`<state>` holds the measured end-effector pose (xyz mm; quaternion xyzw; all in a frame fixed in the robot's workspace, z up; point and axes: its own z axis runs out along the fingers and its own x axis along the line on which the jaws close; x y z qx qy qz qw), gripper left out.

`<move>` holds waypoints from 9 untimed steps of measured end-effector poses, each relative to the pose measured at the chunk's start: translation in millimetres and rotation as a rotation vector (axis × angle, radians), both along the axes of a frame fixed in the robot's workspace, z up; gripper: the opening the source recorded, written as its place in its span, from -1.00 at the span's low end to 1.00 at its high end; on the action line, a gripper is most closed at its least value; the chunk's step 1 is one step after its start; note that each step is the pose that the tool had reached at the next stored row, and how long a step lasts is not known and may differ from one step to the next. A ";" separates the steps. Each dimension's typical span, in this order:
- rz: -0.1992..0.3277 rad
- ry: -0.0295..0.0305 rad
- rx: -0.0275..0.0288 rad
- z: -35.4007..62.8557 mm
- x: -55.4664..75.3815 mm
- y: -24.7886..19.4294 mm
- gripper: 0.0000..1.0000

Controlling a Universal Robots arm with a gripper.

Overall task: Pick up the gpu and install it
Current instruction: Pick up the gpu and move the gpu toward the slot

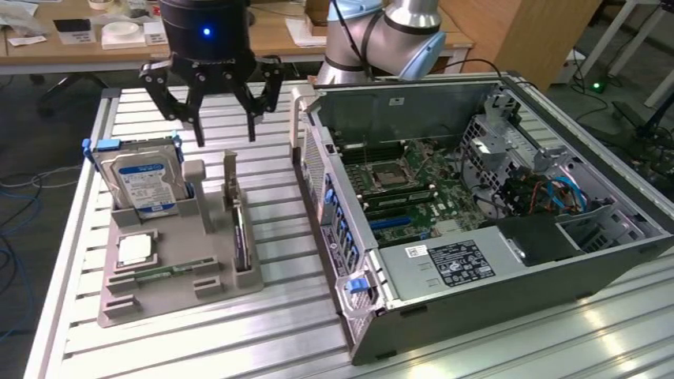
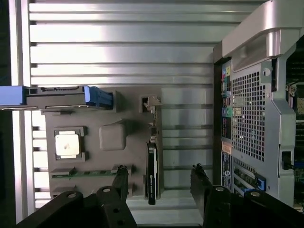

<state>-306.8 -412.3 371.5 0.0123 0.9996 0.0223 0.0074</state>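
The gpu (image 1: 240,235) stands on edge in a slot of the grey holder tray (image 1: 174,298), toward the exterior view's right side of the tray. In the wrist view the gpu (image 2: 152,167) appears edge-on as a thin dark strip. My gripper (image 1: 224,131) hangs above the tray's far end, open, with nothing between its black fingers. From the wrist, my gripper (image 2: 159,172) straddles the card's line from above and does not touch it.
An open computer case (image 1: 474,197) lies on the slatted aluminium table, its motherboard (image 1: 406,185) exposed; its rear panel (image 2: 256,118) is close beside the tray. The tray also holds a blue-labelled hard drive (image 1: 142,178), a processor (image 1: 134,250) and a green memory stick (image 1: 169,273).
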 end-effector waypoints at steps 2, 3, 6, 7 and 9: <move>0.000 0.0001 0.0001 -3.5 0.0 -1.1 0.29; 0.000 0.0000 0.0003 -5.5 0.0 -2.1 0.29; 0.002 0.0001 0.0002 -10.9 0.0 -6.8 0.29; 0.003 -0.0001 0.0003 -12.8 0.0 -8.3 0.29; 0.005 0.0000 0.0003 -16.1 0.0 -9.9 0.29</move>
